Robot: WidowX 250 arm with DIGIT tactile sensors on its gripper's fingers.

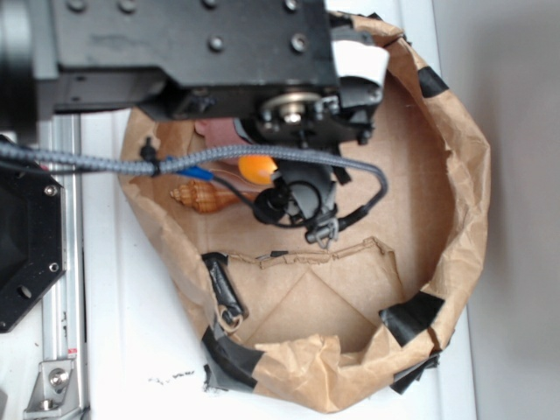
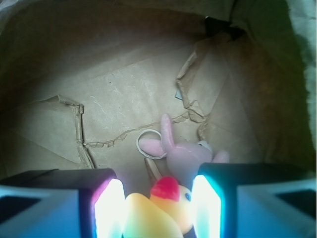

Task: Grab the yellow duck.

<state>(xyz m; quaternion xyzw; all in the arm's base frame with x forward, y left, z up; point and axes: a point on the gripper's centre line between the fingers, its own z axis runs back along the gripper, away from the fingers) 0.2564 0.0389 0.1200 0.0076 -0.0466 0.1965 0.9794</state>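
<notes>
Wrist view: yellow duck (image 2: 158, 213) sits between the gripper (image 2: 158, 208) jaws, beak aimed ahead toward the pink bunny (image 2: 185, 153), body probably running lengthwise; jaws flank it, contact unclear.

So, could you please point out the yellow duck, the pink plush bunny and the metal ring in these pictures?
yellow duck (image 2: 166, 210): wrist view, on its body below the red beak.
pink plush bunny (image 2: 187, 157): wrist view, on its head.
metal ring (image 2: 139, 140): wrist view, on the ring's left rim.
</notes>
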